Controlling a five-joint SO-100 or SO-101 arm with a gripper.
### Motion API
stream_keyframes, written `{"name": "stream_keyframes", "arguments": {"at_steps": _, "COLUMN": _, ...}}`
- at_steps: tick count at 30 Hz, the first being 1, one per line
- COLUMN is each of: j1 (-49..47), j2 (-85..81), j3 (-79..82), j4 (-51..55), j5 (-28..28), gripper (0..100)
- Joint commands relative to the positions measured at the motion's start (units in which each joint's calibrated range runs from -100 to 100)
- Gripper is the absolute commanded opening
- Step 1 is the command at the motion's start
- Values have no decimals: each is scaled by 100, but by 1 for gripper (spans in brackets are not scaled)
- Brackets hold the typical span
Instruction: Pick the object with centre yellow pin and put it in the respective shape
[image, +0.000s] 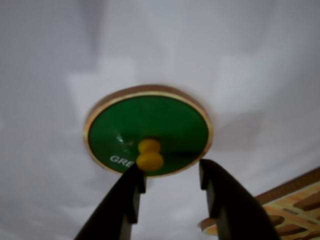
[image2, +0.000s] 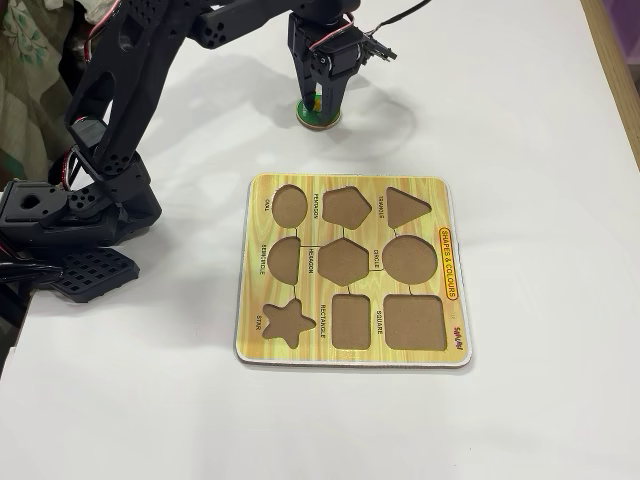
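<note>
In the wrist view the hand is partly open and holds nothing, its two fingers on either side of the yellow pin at the centre of a green disc. The disc lies flat on the white bench, at the far side, well apart from the puzzle board.

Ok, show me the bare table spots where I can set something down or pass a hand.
In the fixed view, free table lies right of the puzzle board and along the near edge below it. A clear strip runs between the board's top edge and the green disc. Crowded: the left side, with the arm base, and around the gripper over the disc.
</note>
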Motion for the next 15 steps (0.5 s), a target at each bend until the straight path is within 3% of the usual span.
{"name": "stream_keyframes", "arguments": {"at_steps": 1, "j1": 103, "j2": -100, "j3": -279, "j4": 31, "j5": -15, "gripper": 13}}
{"name": "stream_keyframes", "arguments": {"at_steps": 7, "j1": 74, "j2": -126, "j3": -279, "j4": 31, "j5": -47, "gripper": 13}}
{"name": "stream_keyframes", "arguments": {"at_steps": 15, "j1": -131, "j2": -134, "j3": -279, "j4": -833, "j5": -15, "gripper": 13}}
